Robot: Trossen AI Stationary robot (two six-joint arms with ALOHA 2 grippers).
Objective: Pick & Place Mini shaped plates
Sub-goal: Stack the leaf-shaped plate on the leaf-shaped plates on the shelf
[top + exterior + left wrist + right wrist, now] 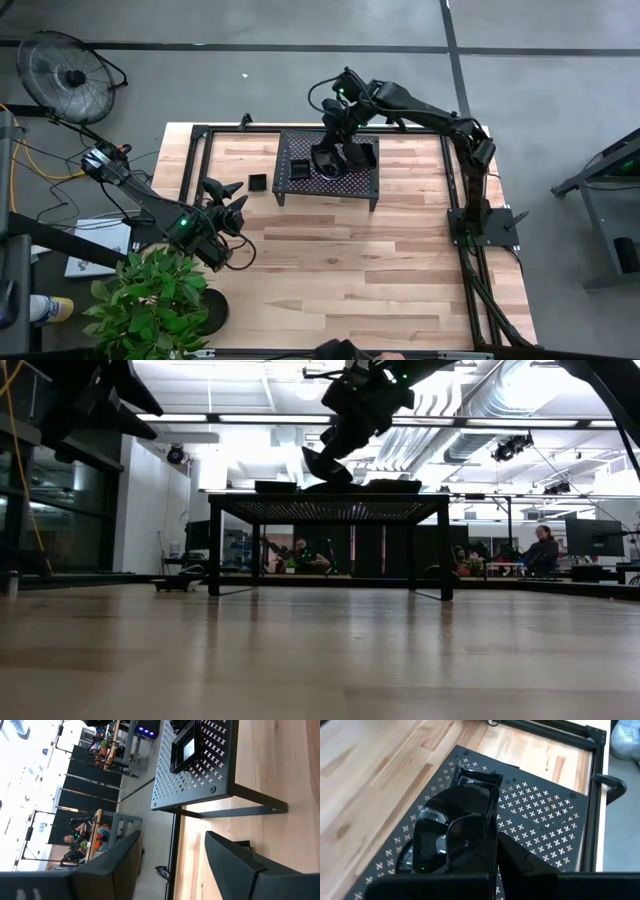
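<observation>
A black perforated rack stands on the far middle of the wooden table. Small glossy black mini shaped plates lie on it: a square one at its left end and another at its right. One more plate sits on the table left of the rack. My right gripper hangs over the rack, shut on a glossy black plate. My left gripper is open above the table's left part, pointing at the rack, with nothing between its fingers. My right gripper pinches the plate by its rim between its two shut fingers. The fingers slant down from above. The plate sticks out tilted beyond the fingertips, low over the rack's top; whether its lower edge touches the rack I cannot tell.
A square plate lies on the rack just beyond the held one. A black frame runs along the table's left and far edges. A potted plant stands at the near left corner. Bare wood lies in front of the rack.
</observation>
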